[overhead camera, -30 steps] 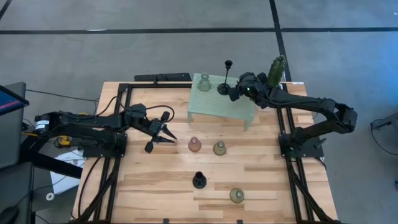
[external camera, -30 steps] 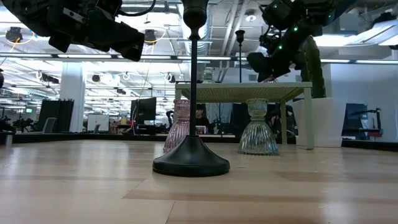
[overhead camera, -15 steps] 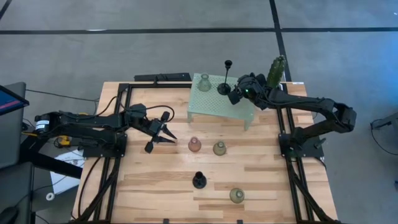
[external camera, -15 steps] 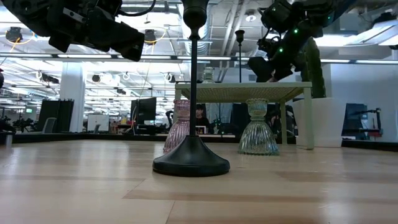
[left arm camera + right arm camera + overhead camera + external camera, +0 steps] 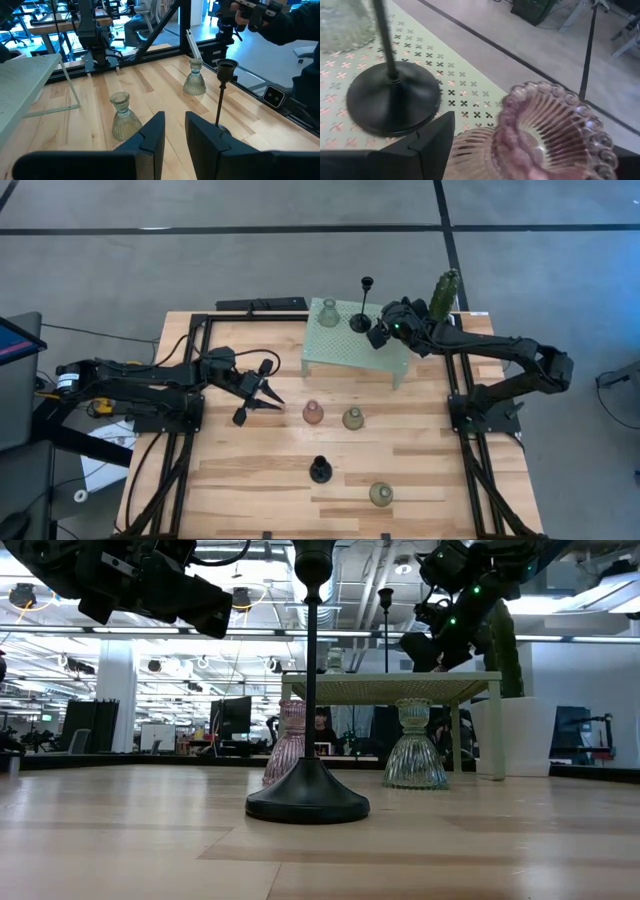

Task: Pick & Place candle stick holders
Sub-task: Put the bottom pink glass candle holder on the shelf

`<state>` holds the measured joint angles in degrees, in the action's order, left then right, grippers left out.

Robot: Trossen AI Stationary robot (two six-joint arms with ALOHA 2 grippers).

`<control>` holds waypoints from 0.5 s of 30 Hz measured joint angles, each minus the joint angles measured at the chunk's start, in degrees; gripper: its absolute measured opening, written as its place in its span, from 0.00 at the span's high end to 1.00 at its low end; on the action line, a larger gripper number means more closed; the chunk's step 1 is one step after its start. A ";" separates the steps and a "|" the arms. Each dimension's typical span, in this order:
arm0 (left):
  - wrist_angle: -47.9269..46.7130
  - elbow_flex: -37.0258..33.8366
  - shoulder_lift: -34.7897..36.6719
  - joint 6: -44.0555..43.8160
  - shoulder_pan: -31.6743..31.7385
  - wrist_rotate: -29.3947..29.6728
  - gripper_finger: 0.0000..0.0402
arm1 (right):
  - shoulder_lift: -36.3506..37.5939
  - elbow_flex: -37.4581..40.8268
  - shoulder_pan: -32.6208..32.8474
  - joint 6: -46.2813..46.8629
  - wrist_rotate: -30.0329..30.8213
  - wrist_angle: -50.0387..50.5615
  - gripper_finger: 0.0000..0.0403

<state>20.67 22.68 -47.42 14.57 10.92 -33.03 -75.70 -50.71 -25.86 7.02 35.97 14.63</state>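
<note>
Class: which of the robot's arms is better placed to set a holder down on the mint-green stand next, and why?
Right. The right gripper hangs over the mesh stand, part open around a pink holder; the left gripper waits beside the stand.

The counter (image 5: 260,470) is made of pale wooden planks and stands on a grey concrete floor (image 5: 200,260) crossed by dark lines (image 5: 300,228). At the far left edge of the high view sits part of a monitor (image 5: 15,335). In the low view the room behind is a wide open workshop with an exposed ceiling of pipes and ducts (image 5: 350,570), strip lights (image 5: 150,630), a white column (image 5: 117,705), and distant desks with screens (image 5: 235,718). The left wrist view shows black metal frames (image 5: 165,25) and office chairs (image 5: 145,10) beyond the counter.
</note>
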 joint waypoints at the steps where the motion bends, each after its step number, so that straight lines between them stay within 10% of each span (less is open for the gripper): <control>1: 0.00 0.00 0.00 0.00 -0.01 0.00 0.81 | 0.00 -0.19 0.29 -0.11 0.02 0.15 0.34; 15: -0.02 0.00 0.00 0.00 0.00 -0.01 0.81 | 0.07 -9.05 3.84 -1.15 0.00 9.73 0.34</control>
<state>20.64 22.68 -47.42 14.57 10.92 -33.04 -75.64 -59.76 -22.02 5.87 35.97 24.36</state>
